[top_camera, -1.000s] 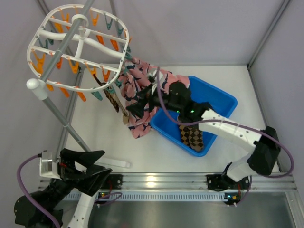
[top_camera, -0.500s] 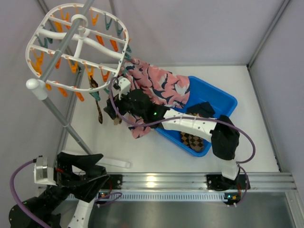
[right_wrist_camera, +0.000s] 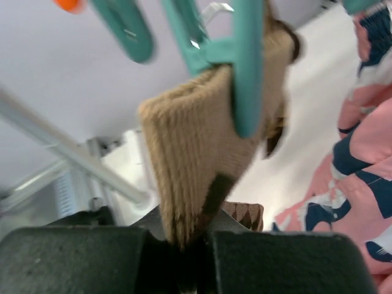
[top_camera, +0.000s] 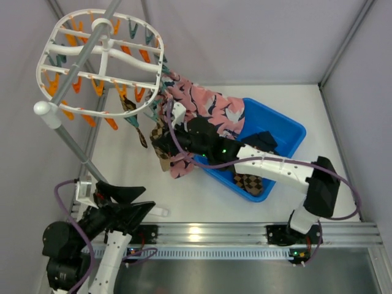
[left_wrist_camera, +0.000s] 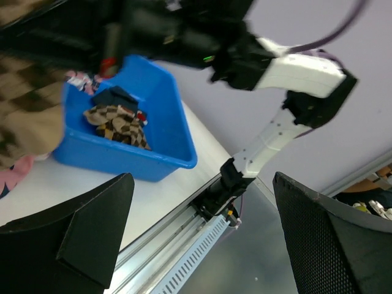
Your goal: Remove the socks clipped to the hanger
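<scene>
My right hand (right_wrist_camera: 191, 257) is closed on a brown-and-black checkered sock (right_wrist_camera: 196, 153). In the right wrist view the tan cuff is pinched between the two black fingers at the bottom of the frame, and a teal clip (right_wrist_camera: 245, 73) bites the same cuff near its top edge, so the sock is not yet off. From the top camera this happens just left of the frame's centre, under the lower right rim of the hanger (top_camera: 68, 49), which hangs tilted in the upper left on the grey pole (top_camera: 73, 147). A second checkered sock (top_camera: 136, 119) dangles from a clip just to the left, and a large pink cloth (top_camera: 205, 107) with navy and white marks hangs bunched to the upper right, draping toward the blue bin (top_camera: 294, 131). One checkered sock (top_camera: 248, 180) lies in that bin, with a dark one (top_camera: 263, 141) beyond it. My left hand (top_camera: 149, 198) is wide open, holding nothing, low in the lower left above the white surface (top_camera: 135, 174), well apart from the hanger.
</scene>
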You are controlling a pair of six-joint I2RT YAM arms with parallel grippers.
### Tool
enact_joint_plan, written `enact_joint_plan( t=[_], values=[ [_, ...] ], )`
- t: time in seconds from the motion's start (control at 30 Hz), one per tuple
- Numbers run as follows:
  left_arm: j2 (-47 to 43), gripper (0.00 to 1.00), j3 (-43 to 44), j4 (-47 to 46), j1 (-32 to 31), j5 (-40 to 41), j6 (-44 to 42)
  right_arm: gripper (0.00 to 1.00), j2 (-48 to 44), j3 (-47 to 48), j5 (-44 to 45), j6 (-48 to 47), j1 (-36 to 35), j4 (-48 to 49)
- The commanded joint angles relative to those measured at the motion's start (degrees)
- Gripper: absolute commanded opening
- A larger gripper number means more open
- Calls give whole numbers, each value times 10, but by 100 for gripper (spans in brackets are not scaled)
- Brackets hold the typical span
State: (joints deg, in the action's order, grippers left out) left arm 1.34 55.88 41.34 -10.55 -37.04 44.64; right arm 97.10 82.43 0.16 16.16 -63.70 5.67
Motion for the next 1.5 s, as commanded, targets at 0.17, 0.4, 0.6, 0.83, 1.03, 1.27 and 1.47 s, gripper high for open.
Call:
enact_joint_plan(
  t=[0.17,0.4,0.6,0.83,1.03,1.27,1.47],
  values=[
    [11,98,-74,0,5,36,-34,1,-137,-13,-262,110,42,-16],
    [85,98,-39,-37,6,-78,-79,2,-144,-18,-449,186,103,15],
    [137,98,19,-37,6,-109,-143,3,-142,-26,-547,226,106,37],
    [162,98,-7,-66,7,-107,-161,4,-140,-58,-612,335,104,181],
    [161,99,-26,-110,9,-112,-178,4,-133,-63,-619,385,97,244],
    [172,99,-56,-194,9,-168,-163,4,-117,-54,-619,418,88,281],
    [199,98,-69,-210,9,-218,-157,4,-109,-49,-616,425,85,288]
  ],
)
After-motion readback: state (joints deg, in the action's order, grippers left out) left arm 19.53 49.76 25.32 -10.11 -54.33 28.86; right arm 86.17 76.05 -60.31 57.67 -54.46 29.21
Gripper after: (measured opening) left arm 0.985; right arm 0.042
